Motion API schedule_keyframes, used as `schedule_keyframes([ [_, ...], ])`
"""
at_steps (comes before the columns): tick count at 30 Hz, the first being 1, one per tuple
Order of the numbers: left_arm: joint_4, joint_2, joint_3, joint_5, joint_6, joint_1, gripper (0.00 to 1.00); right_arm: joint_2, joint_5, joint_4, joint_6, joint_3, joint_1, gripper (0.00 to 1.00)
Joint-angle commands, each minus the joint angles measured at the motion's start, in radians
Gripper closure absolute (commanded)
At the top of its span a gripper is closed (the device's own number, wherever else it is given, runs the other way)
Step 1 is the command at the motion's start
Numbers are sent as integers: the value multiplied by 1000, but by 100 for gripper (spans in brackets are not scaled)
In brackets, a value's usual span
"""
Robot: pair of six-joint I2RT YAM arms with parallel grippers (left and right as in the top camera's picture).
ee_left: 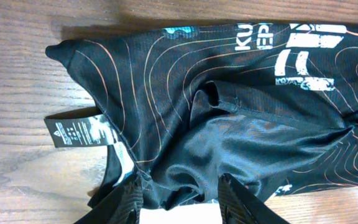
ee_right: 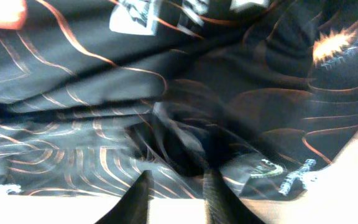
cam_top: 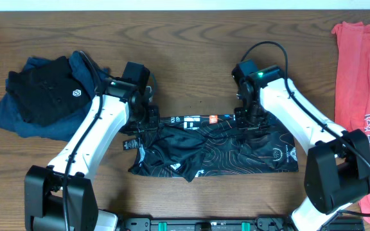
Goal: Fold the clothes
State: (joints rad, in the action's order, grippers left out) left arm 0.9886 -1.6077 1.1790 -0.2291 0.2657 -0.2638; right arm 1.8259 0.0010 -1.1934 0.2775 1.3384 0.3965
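At the left gripper (ee_left: 180,190): fingers parted, nothing between the tips, black cloth below them. At the right gripper (ee_right: 176,183): fingers apart and released, cloth just beyond the tips, view blurred. Both above the far edge of the jersey (cam_top: 211,149), the left one at its left end, the right one right of its middle.

Spread crosswise near the middle of the table (cam_top: 191,51), rumpled and partly folded over: black, thin orange contour lines, white lettering (ee_left: 303,56) along the far edge, small logo at the right end. Black label (ee_left: 79,132) sticking out at the left end, flat on the wood.

Far left: heap (cam_top: 44,96) of dark blue and black clothes, well apart from the jersey. At the right edge: coral shirt (cam_top: 365,96), partly hidden by the right arm.
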Motion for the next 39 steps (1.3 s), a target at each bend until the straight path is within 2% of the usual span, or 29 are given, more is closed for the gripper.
schedule_keyframes([
  [1, 5, 11, 16, 9, -2, 5, 58, -4, -58, 12, -35, -7, 19, 63],
  [4, 5, 11, 16, 9, -2, 5, 58, -4, -56, 12, -50, -7, 20, 63],
  [7, 5, 11, 16, 9, -2, 5, 58, -4, -24, 12, -41, -7, 16, 68],
  [10, 5, 11, 16, 9, -2, 5, 58, -4, 100, -8, 45, -7, 12, 68],
  [13, 5, 11, 16, 9, -2, 5, 58, -4, 238, -48, 120, -7, 12, 63],
  [16, 5, 11, 16, 9, -2, 5, 58, -4, 257, -63, 105, -7, 9, 51],
  [19, 5, 11, 16, 9, -2, 5, 58, -4, 261, -74, 76, -18, 1, 48],
  [25, 2, 11, 16, 9, -2, 5, 58, -4, 230, -3, 74, -113, -32, 48],
  [32, 2, 11, 16, 10, -2, 5, 58, -4, 185, 183, 55, -270, -50, 48],
  [39, 2, 11, 16, 10, -2, 5, 57, -4, 152, 240, 54, -294, -50, 59],
])
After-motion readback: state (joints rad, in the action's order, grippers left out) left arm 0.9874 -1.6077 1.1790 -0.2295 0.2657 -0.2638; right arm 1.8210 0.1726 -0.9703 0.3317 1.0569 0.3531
